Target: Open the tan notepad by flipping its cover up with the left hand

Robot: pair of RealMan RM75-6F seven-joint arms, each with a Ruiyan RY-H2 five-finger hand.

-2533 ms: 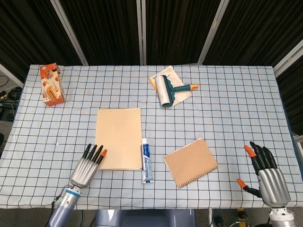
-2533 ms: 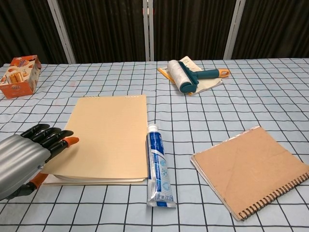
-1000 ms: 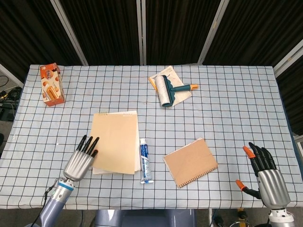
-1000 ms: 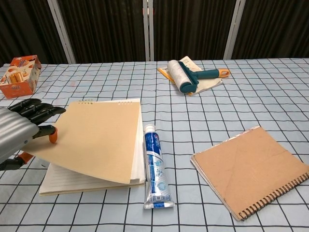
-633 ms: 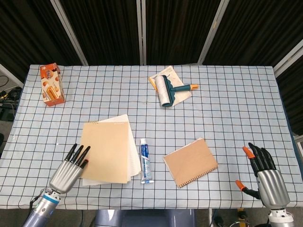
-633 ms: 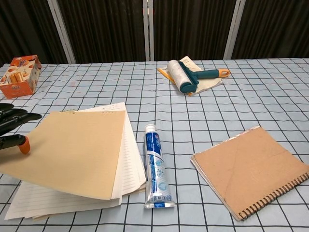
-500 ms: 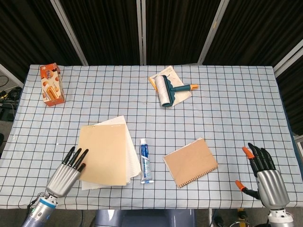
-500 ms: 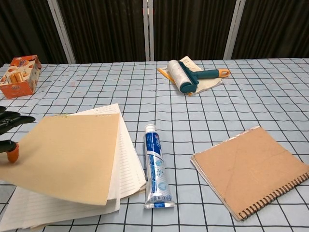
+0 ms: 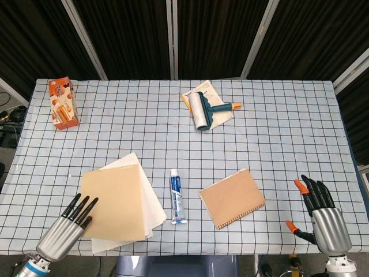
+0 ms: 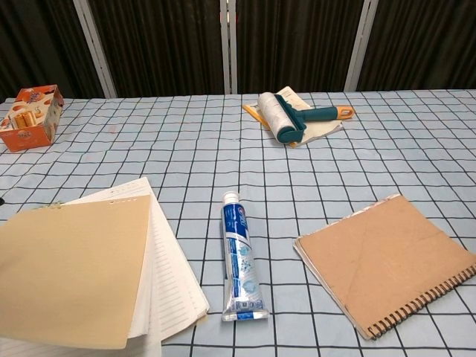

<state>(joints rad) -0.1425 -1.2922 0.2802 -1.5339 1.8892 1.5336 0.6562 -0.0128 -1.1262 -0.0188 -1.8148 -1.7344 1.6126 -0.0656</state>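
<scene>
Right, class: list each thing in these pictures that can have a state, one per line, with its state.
tan notepad: cover lifted, lined pages showing
left hand: fingers at the cover's edge
right hand: open, holding nothing
spiral notebook: closed, flat
toothpaste tube: capped, lying flat
lint roller: lying on a paper
snack box: closed

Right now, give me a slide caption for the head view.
Left hand lifts the tan notepad cover beside a toothpaste tube; right hand idle.

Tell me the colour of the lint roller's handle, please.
The lint roller has a dark teal handle with an orange tip; the chest view shows it best.
</scene>
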